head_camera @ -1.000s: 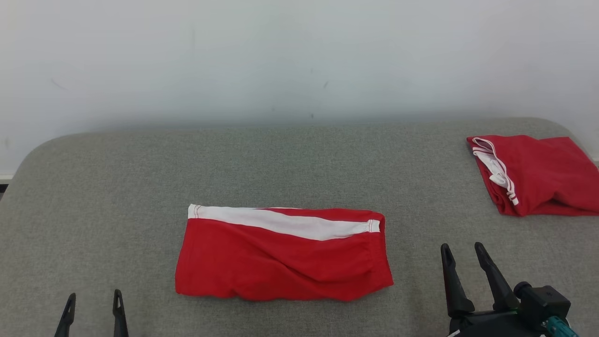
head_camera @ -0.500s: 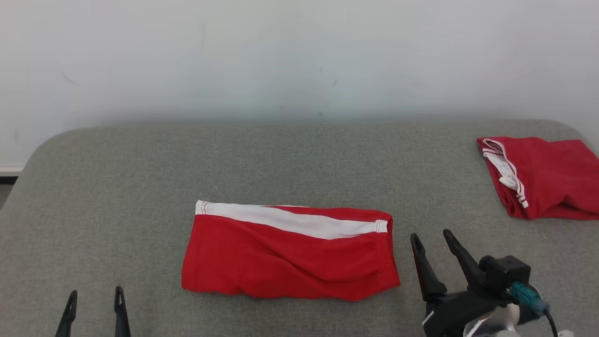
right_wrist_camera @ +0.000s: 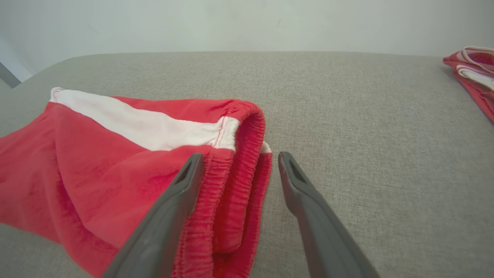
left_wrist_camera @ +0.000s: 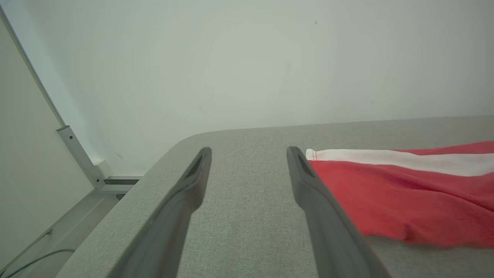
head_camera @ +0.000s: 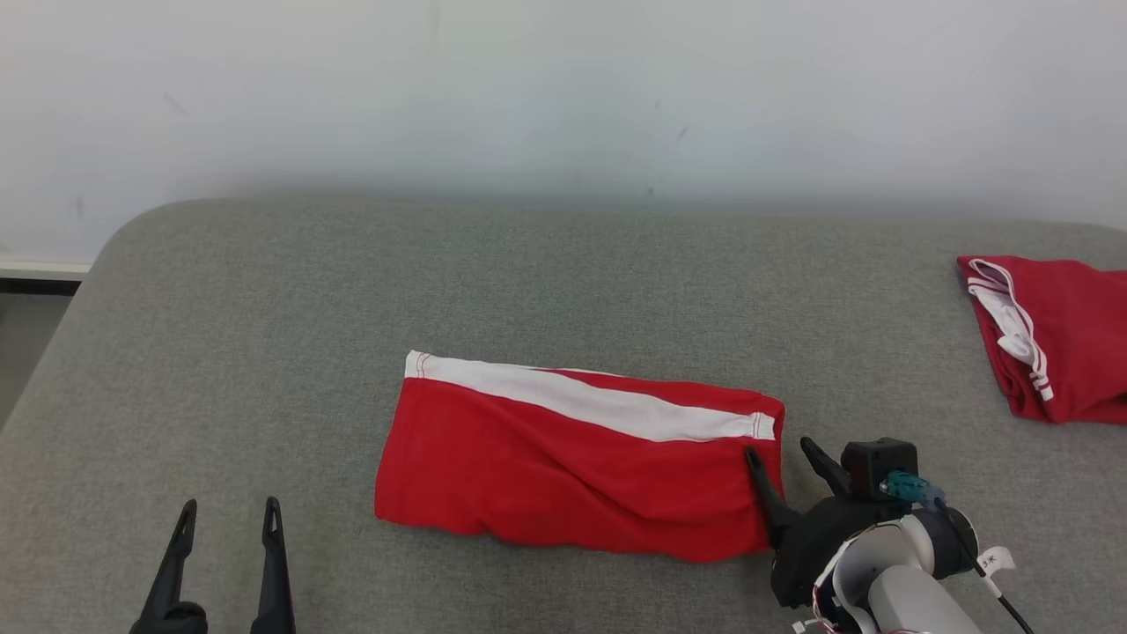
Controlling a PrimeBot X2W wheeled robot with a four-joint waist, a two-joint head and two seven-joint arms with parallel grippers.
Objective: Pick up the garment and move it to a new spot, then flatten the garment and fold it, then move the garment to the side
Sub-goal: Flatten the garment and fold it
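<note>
Showing the folded red-and-white garment [head_camera: 572,475] lying flat near the middle of the grey padded surface [head_camera: 264,308], its long side running across the head view and its white band along the far edge. Right gripper [head_camera: 778,451]: fingers spread apart, gripping nothing, placed at the garment's gathered, elasticated end on the robot's right. In the right wrist view one finger lies over the red cloth and the other over bare padding just beside it, so that the folded edge sits between them; whether either fingertip touches the cloth cannot be told. Left gripper [head_camera: 231,506]: fingers likewise apart, low over the surface near the robot, off the garment's left end and clear of it. A second red garment [head_camera: 1065,343] lies folded at the surface's right, well apart from the first. A pale wall [head_camera: 563,88] stands behind.
</note>
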